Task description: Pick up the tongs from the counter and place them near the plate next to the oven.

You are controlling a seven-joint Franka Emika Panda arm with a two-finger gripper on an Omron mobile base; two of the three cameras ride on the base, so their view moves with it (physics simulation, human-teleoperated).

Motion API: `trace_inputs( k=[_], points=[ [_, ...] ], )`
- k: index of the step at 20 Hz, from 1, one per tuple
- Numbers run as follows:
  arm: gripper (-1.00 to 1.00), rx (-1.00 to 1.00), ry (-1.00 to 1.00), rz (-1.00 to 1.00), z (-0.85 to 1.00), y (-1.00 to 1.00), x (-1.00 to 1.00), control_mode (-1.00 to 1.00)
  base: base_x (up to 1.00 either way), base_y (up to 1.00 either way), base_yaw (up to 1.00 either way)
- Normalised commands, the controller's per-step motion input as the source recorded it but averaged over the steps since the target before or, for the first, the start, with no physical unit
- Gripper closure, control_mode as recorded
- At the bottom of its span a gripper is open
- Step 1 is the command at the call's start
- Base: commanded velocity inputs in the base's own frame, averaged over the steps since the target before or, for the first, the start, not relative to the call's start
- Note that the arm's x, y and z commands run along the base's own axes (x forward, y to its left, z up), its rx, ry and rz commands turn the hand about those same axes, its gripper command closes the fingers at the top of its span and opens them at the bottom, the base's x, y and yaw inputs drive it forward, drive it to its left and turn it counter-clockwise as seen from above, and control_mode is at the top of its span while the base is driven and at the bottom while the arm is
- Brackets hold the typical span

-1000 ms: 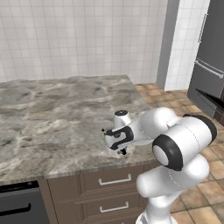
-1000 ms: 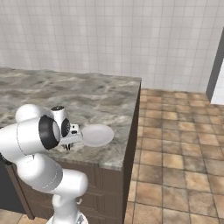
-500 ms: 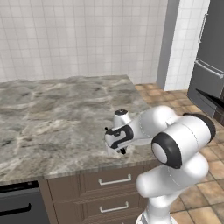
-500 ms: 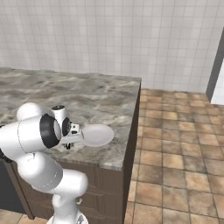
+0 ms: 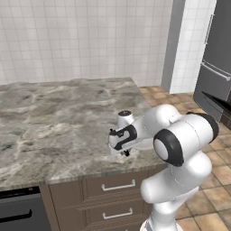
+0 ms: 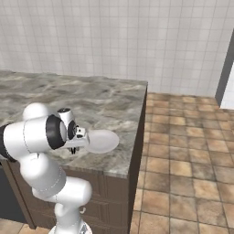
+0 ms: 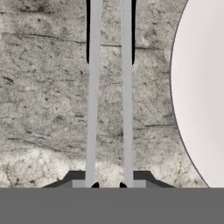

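I am seeing the tongs held over the marbled counter in the hand view, two slim silver arms running up the middle of the frame to black ends at the top. The white plate is sitting just beside them at the right edge (a narrow strip of stone between). The gripper is hanging low over the near end; its fingers are pinching it.

In the right base view the gripper is sitting at centre left, next to the plate.
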Motion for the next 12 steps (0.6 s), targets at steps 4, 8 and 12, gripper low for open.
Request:
trace_inputs(
  k=[4, 8, 12],
  points=[
    [1.0, 0.0, 0.0, 0.0, 0.0, 0.0, 0.0, -1.0, 0.0, 0.0, 0.0],
    [-1.0, 0.0, 0.0, 0.0, 0.0, 0.0, 0.0, -1.0, 0.0, 0.0, 0.0],
    [-1.0, 0.0, 0.0, 0.0, 0.0, 0.0, 0.0, -1.0, 0.0, 0.0, 0.0]
  ],
)
